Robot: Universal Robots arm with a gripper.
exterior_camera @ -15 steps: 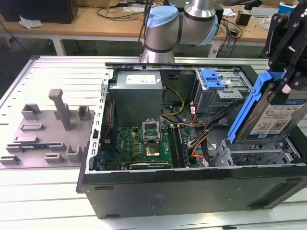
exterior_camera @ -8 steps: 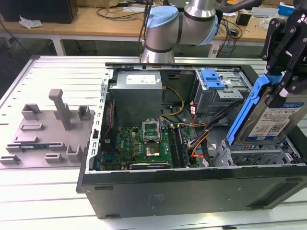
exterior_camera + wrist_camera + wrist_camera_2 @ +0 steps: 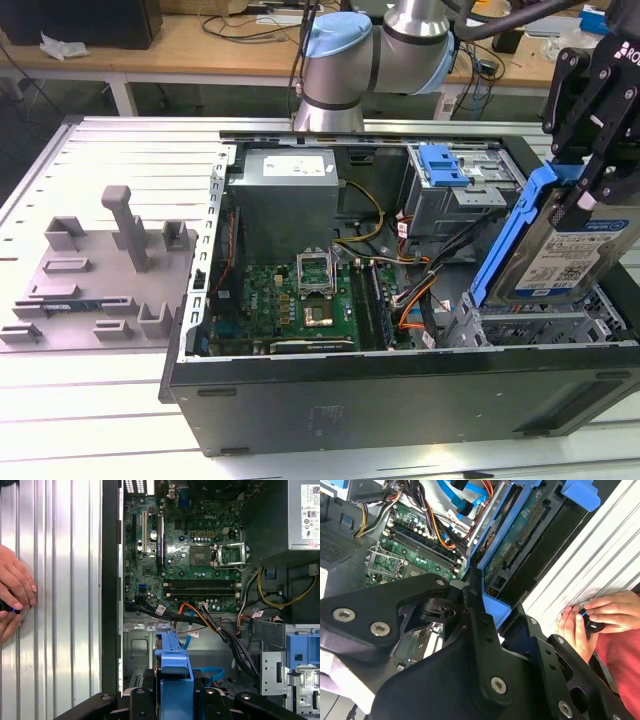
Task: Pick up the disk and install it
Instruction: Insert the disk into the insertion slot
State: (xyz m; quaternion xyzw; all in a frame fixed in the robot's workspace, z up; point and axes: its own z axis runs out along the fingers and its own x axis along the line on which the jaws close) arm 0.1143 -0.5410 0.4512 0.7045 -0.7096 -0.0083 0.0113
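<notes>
In the exterior view my gripper point(image 3: 588, 185) is shut on the disk point(image 3: 572, 255), a silver drive with a white-and-blue label in a blue carrier bracket. The disk hangs tilted, nearly on edge, over the drive cage point(image 3: 545, 325) at the right front corner of the open computer case point(image 3: 400, 395). In the second wrist view the disk's green circuit-board underside point(image 3: 520, 540) and blue bracket point(image 3: 495, 607) run out from the black gripper point(image 3: 482, 597). The first wrist view looks down the bracket's blue edge point(image 3: 172, 662) into the case, with the gripper point(image 3: 172, 700) beneath it.
The case holds a motherboard point(image 3: 310, 295), a power supply point(image 3: 290, 195), orange and black cables point(image 3: 415, 300) and a blue latch piece point(image 3: 445, 165) on the rear bay. A grey fixture point(image 3: 100, 270) lies on the slatted table at the exterior view's left. A person's hands point(image 3: 590, 615) rest beside the case.
</notes>
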